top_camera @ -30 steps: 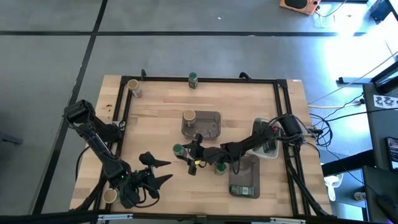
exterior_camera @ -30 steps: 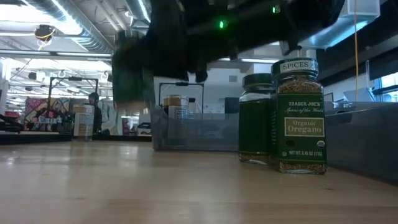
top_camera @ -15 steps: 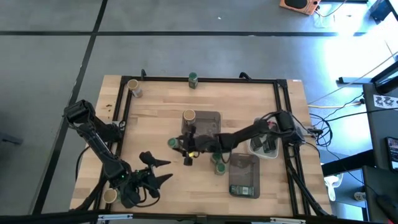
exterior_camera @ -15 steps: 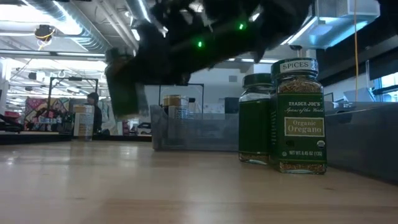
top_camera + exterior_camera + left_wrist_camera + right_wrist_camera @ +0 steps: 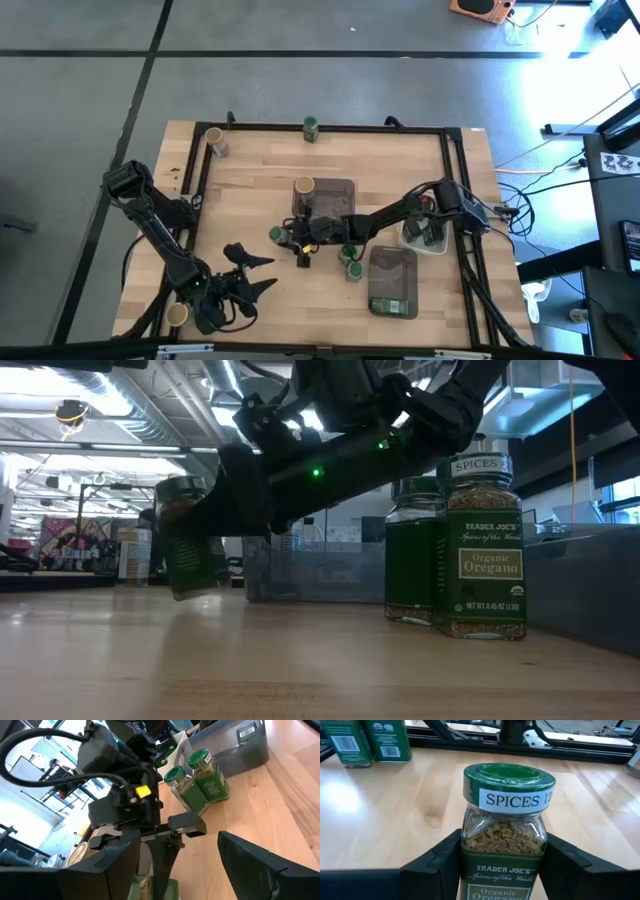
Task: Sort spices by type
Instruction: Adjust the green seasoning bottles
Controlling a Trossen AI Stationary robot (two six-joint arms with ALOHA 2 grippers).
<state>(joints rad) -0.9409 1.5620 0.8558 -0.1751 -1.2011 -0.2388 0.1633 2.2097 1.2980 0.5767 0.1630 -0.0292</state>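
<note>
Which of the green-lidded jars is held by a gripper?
The jar in the right gripper, tilted above the table centre; the others stand free.

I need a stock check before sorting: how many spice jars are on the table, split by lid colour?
Green-lid jars: at least 5
Tan-lid jars: 3
Total: at least 8

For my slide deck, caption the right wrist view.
Right gripper jaws clamp a green-lidded oregano jar above the wooden table.
</note>
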